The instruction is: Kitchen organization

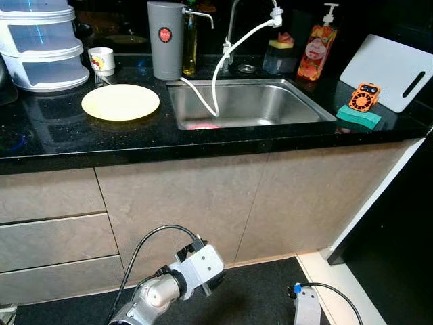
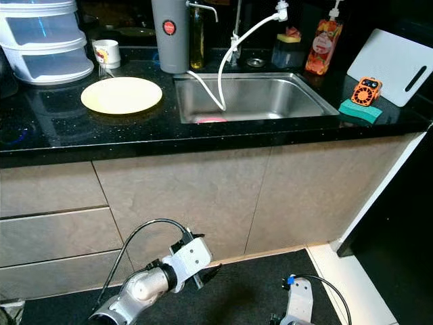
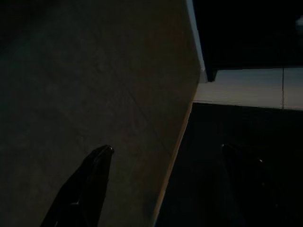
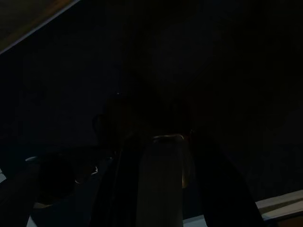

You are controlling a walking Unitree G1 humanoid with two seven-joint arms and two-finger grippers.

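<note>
in the left eye view, a round pale yellow plate (image 1: 120,101) is lying flat on the black speckled stone counter (image 1: 81,139), just left of the stainless steel sink (image 1: 247,101) and near the small white mug (image 1: 102,60). judging by the task, the plate is the likeliest thing to tidy: it is probably stiff ceramic, fairly light, smooth and breakable, so the raised rim at the counter's front side looks like the place to pinch it (a grip on the flat middle would find nothing to hold). a white hose (image 1: 223,61) is drooping from the tap into the sink, where something pink (image 1: 201,126) is sitting on the bottom. at the right end an orange gadget (image 1: 364,97) is resting on a green sponge (image 1: 358,118), beside a white cutting board (image 1: 389,71). the left arm is hanging low in front of the beige cabinet doors (image 1: 203,196).

in the right eye view, the same counter is showing, with a grey cylindrical dispenser (image 2: 170,34) standing behind the sink and stacked clear plastic containers (image 2: 44,40) at the far left.

in the left wrist view, the left gripper (image 3: 165,184) is pointing along the cabinet face toward the dark floor, its two black fingers (image 3: 87,184) spread wide apart and holding nothing.

in the right wrist view, the picture is too dark; i cannot tell how the right claw stands.
</note>
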